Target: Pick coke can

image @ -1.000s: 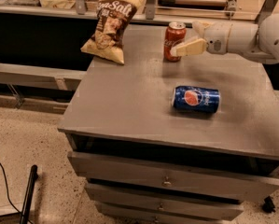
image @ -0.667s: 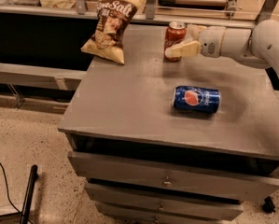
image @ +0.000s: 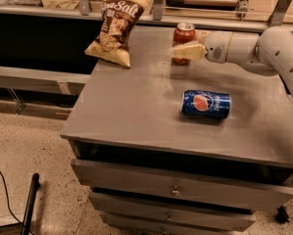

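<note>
The coke can (image: 184,33), red-orange with a silver top, stands upright at the back of the grey cabinet top (image: 136,106). My gripper (image: 182,44) reaches in from the right on a white arm (image: 244,48). It is open, with its jaws either side of the can: the near finger (image: 189,52) crosses the can's lower front and the far one is mostly hidden behind it. The can still rests on the top. A blue Pepsi can (image: 206,104) lies on its side nearer the front.
A brown sea-salt chip bag (image: 115,27) leans at the back left of the top. Drawers (image: 175,190) sit below the front edge. A counter with metal posts (image: 158,1) runs behind. A black cable and pole (image: 28,204) lie on the floor at left.
My gripper has slid a little to the left, so its near finger now covers more of the coke can's front. Both cans and the bag have not moved.
</note>
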Tool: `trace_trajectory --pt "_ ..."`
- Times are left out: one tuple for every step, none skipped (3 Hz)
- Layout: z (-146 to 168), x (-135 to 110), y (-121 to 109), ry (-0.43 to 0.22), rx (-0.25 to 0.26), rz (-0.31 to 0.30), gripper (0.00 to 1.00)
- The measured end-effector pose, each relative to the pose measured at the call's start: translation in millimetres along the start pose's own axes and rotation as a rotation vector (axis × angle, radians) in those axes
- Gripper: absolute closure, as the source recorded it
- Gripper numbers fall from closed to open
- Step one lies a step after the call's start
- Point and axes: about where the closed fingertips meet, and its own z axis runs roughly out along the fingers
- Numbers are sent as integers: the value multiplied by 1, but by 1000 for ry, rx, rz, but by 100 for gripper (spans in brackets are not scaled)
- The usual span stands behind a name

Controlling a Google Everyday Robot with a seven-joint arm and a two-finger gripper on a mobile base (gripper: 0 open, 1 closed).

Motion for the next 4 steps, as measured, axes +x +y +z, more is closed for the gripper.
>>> trace_trajectory --pt "3 0 1 1 -4 0 44" --pt "6 0 3 1 -9 0 67" --pt "9 0 4 0 -15 1 91" --pt "12 -23 10 -30 -40 -15 100"
